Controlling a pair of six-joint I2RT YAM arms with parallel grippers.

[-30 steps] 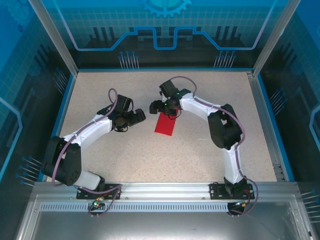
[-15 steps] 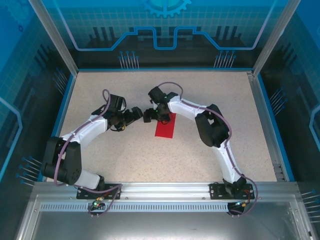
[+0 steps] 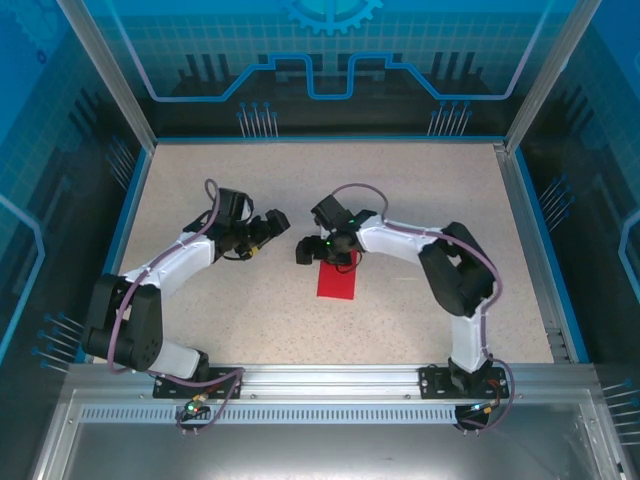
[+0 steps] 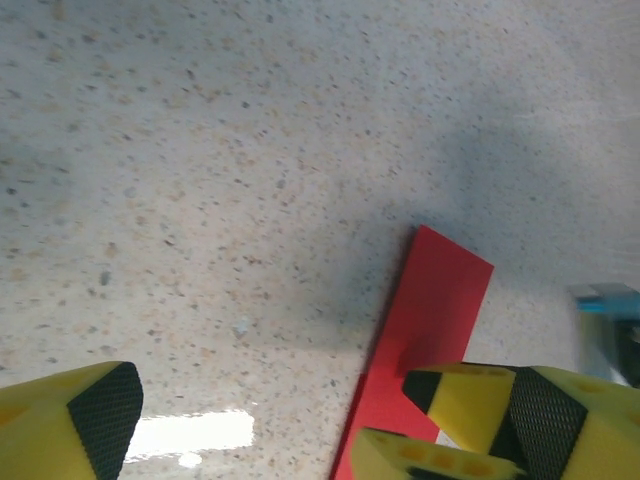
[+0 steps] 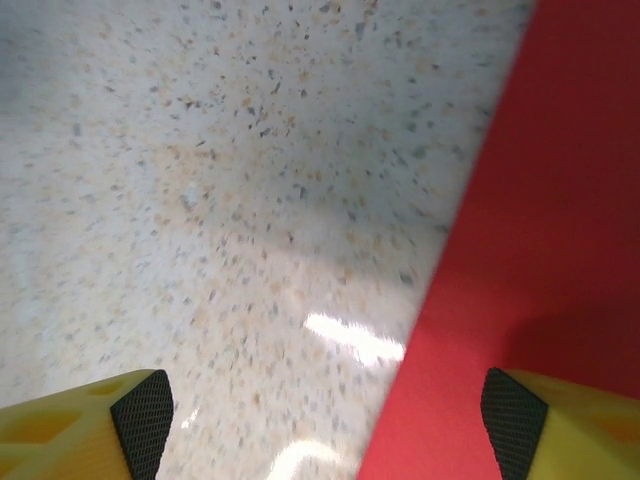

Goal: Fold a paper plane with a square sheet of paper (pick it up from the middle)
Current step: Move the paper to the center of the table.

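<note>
The square sheet of paper (image 3: 338,283) is bright red and lies flat on the speckled table as a narrow rectangle. Its far end is hidden under my right gripper (image 3: 320,255). In the right wrist view this gripper (image 5: 328,425) is open just above the table. One fingertip is over the red paper (image 5: 520,230) and the other is over bare table. My left gripper (image 3: 271,222) is open to the left of the paper and apart from it. In the left wrist view (image 4: 300,415) the red paper (image 4: 435,300) runs up past its right finger. A paper plane is out of view.
The speckled table (image 3: 250,320) is framed by a blue rim (image 3: 128,215) and clear walls on the left, far and right sides. The arm bases sit on the metal rail (image 3: 320,385) at the near edge. The right arm's elbow (image 3: 460,280) stands right of the paper.
The red paper has slid toward the near edge and slightly right. The right gripper swung left, then came back nearer with it. The left gripper edged right and away.
</note>
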